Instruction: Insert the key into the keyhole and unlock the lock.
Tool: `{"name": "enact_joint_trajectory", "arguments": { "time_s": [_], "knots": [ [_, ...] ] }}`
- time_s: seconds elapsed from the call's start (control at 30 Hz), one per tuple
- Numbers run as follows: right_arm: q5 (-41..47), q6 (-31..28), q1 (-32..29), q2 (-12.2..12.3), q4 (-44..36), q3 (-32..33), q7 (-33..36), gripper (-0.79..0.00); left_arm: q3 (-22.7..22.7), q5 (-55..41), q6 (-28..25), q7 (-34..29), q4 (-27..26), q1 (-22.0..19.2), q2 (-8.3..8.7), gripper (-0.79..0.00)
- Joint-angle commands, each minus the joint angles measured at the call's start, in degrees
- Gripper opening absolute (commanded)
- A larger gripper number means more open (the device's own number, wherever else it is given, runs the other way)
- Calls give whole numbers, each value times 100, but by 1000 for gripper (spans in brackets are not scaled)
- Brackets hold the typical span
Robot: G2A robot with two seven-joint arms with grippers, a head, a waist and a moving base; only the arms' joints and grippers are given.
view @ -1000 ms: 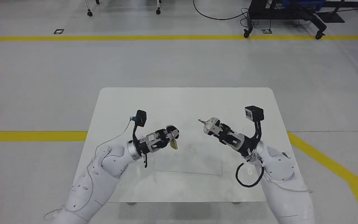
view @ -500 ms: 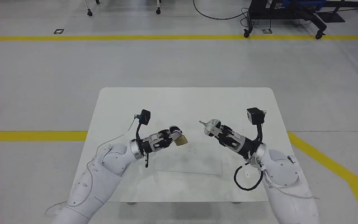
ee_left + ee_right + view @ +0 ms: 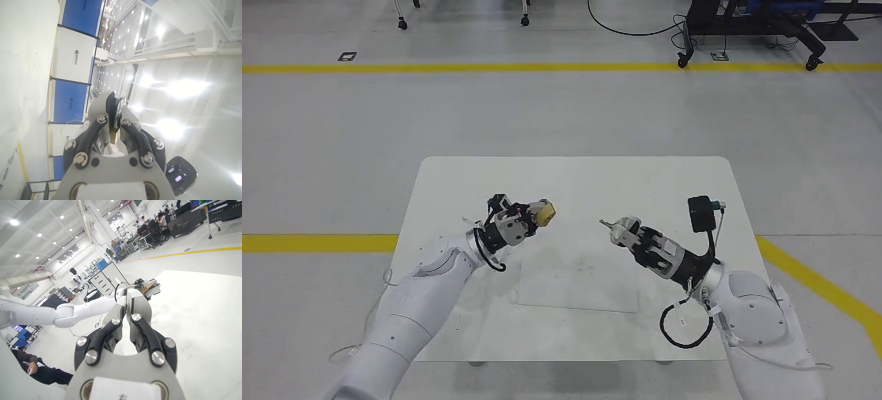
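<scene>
A brass padlock [image 3: 542,211] is held above the white table [image 3: 672,180], left of its middle, with my left gripper [image 3: 530,214] shut on it. In the left wrist view the silver shackle [image 3: 121,105] sticks out past the fingertips and the brass body [image 3: 113,136] sits between the fingers. My right gripper [image 3: 619,229] hovers right of the middle, shut on a small silver key [image 3: 606,222] whose tip points toward the padlock. A gap separates key and padlock. In the right wrist view the shut fingers [image 3: 138,303] hide the key, and the padlock [image 3: 147,287] shows beyond them.
A faint rectangular outline [image 3: 577,290] is marked on the table toward its near side. Yellow floor lines [image 3: 542,68] run past the table. Wheeled carts [image 3: 752,30] stand far behind.
My left gripper has swung with the padlock toward the far side and turned, so the brass body now faces the key. My right gripper has shifted slightly toward the near right.
</scene>
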Motion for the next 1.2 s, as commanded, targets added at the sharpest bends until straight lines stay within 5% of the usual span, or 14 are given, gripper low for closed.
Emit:
{"name": "enact_joint_trajectory", "arguments": {
  "time_s": [0.0,0.1,0.2,0.5,0.7,0.93,1.17],
  "knots": [
    [-126,46,29,5,-11,-56,-32,-785,72,67,27,-132,127,-86,-40,-785],
    [-390,110,107,12,-1,-167,-75,-785,156,51,61,-301,272,-169,-106,-785],
    [-851,243,195,21,-15,-256,-145,-785,129,367,-734,-260,316,-272,-128,-785],
    [-851,243,195,21,-15,-256,-145,-785,129,367,-734,-260,316,-272,-128,-785],
    [-1497,70,201,51,-236,-291,-176,-785,174,623,470,355,38,-145,-110,-785],
    [-3786,-1417,522,188,-920,-444,265,-785,37,876,2655,697,-673,-53,45,-785],
    [-5667,-2086,679,258,-1237,-808,15,-785,-295,812,3834,927,-1349,213,199,-785]
  ]
}}
